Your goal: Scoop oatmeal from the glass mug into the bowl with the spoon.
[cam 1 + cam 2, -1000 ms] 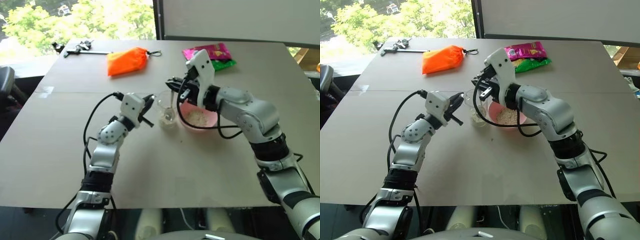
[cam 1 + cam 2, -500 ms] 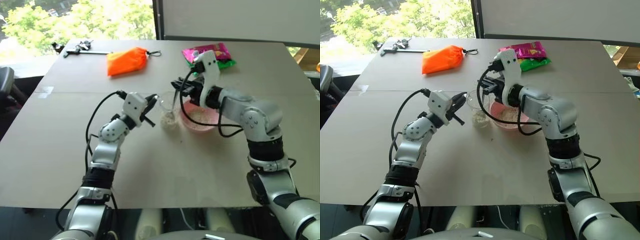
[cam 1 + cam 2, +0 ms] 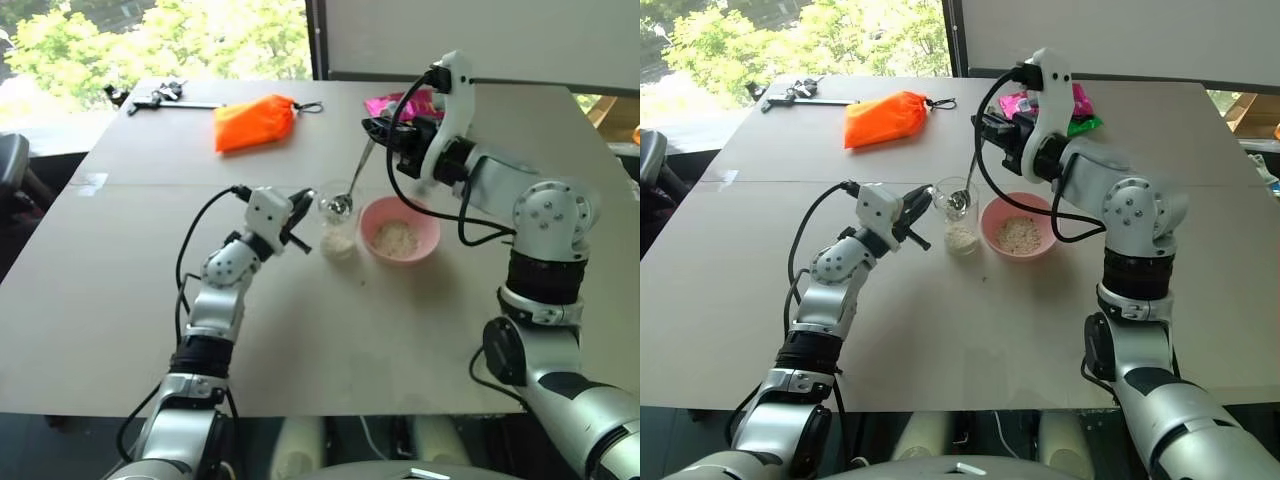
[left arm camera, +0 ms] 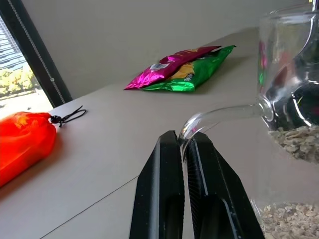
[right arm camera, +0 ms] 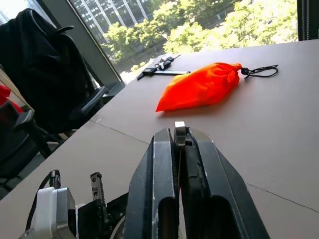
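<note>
Silver spoon point(image 3: 352, 186): we're lifting it out of the glass mug point(image 3: 336, 222), its tip still below the rim.
Right gripper point(image 3: 378, 128): clamped on its handle.
Left gripper point(image 4: 182, 149): pinching the mug's handle.
Next: we carry over the bowl point(image 3: 428, 241).

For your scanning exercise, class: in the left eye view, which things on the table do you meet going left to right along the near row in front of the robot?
Left claw shut on the handle → small clear glass mug holding pale oatmeal flakes → round light-pink bowl.

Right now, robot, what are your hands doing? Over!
Left hand shut on mug handle. Right hand shut on spoon, its tip in the mug. Bowl has oatmeal. Nothing blocking.
</note>
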Controlling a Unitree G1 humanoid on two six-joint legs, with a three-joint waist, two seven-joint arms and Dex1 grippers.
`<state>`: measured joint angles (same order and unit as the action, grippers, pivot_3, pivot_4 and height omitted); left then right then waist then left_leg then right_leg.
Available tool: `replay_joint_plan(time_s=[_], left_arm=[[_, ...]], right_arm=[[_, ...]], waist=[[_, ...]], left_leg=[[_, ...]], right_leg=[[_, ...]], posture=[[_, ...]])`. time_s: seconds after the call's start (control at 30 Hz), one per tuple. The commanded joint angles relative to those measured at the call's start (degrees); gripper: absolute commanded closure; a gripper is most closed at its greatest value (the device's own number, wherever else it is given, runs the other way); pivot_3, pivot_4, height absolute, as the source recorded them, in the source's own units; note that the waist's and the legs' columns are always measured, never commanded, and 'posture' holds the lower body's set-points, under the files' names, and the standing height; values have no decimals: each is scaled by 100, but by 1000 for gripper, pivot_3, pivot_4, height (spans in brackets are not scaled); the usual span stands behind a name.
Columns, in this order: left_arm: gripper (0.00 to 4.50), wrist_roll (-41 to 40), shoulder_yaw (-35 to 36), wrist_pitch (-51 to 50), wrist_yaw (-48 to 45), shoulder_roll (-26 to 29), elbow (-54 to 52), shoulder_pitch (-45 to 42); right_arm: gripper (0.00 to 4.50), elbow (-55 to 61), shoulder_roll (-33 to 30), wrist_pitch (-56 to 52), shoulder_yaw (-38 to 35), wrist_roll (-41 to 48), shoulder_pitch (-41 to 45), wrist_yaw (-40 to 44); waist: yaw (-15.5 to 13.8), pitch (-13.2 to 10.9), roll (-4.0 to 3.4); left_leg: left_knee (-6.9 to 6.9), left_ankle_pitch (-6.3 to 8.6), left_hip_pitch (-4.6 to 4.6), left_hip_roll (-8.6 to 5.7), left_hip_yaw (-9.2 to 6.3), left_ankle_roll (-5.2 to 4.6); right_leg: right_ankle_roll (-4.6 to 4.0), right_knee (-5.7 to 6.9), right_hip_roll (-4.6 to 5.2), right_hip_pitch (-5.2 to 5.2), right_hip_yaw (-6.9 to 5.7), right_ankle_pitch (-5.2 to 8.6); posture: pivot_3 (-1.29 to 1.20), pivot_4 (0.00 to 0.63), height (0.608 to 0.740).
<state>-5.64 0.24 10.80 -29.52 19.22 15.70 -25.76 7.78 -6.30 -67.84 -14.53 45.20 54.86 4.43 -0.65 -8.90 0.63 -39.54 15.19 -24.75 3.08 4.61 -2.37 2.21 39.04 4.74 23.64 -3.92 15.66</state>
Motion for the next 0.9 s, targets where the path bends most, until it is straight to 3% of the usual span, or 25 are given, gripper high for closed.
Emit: replay_joint_plan(time_s=[0.03, 0.47, 0.9], left_arm=[[4463, 13, 134, 247, 108, -2, 197, 23], [4463, 78, 75, 1175, 186, -112, 819, 18], [4463, 113, 42, 1769, 397, -281, 1475, -163]], right_arm=[[4500, 65, 136, -280, -588, 357, 186, -523], [4500, -330, 701, -703, -2078, 1646, 382, -2608], [4500, -644, 710, -47, -2162, 3519, 430, -4349]], waist=[[6, 0, 0], [31, 1, -1], [86, 3, -3]], left_leg=[[0, 0, 0, 0, 0, 0], [0, 0, 1, 0, 3, 0], [0, 0, 1, 1, 23, 0]], right_leg=[[0, 0, 0, 0, 0, 0], [0, 4, 0, 1, 2, 0], [0, 6, 0, 0, 3, 0]], posture=[[0, 150, 696], [0, 150, 696], [0, 150, 696]])
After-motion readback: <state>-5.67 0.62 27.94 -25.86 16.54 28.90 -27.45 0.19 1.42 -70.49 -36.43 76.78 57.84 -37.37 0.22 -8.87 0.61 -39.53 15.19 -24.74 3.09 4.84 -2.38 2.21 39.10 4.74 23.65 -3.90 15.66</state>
